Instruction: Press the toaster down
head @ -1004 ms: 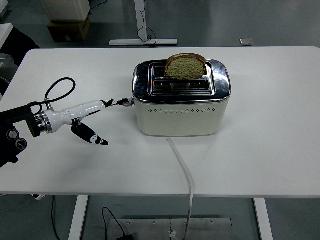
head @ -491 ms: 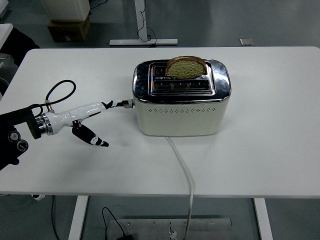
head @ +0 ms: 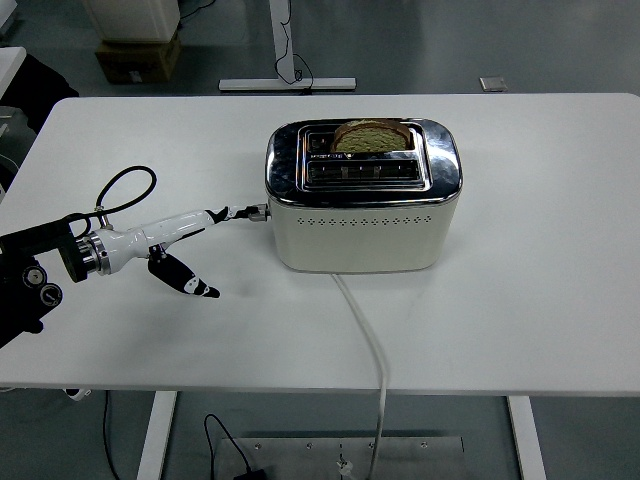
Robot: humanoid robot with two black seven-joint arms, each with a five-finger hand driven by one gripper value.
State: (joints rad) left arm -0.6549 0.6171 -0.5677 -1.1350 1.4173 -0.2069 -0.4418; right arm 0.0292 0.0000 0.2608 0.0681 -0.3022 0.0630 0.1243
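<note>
We see left robot hand (head: 190,250) at toaster's (head: 362,195) 9 o'clock, 1 fingertip (head: 232,212) on its lever (head: 256,210), grasping nothing; bread (head: 372,136) sits low in slot

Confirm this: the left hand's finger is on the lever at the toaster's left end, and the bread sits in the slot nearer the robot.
Wrong slot. In the head view the bread sits in the toaster's far slot; the near slot is empty. The rest holds: the left hand's finger reaches the lever at the toaster's left end.
</note>
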